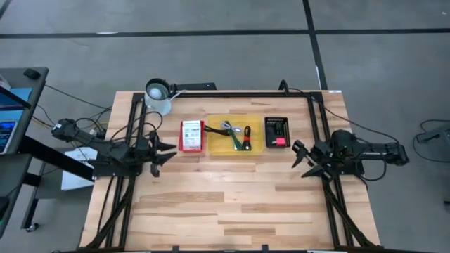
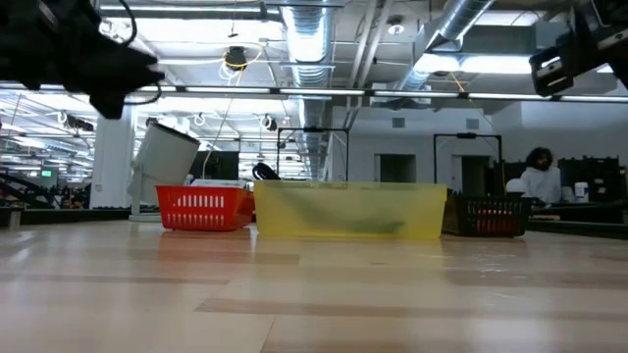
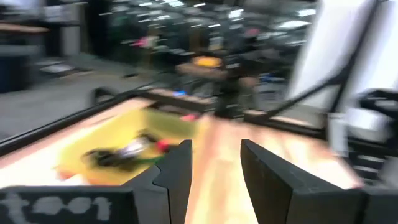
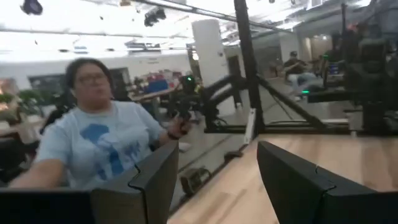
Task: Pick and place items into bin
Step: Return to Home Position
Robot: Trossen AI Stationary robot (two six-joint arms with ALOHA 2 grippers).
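Note:
A yellow bin sits at the table's middle. Slim green, black and red tool-like pieces lie in it and also show in the left wrist view. To its right stands a black basket with a small pink-red object inside. My left gripper hovers open left of the bin, above the table, with nothing between its fingers. My right gripper hovers open right of the bin, near the black basket, also empty.
A red basket with a white label stands left of the bin, close to my left gripper. A white cylinder stands at the far left corner. A person in a light blue shirt is beyond the table. Bare wood fills the near half.

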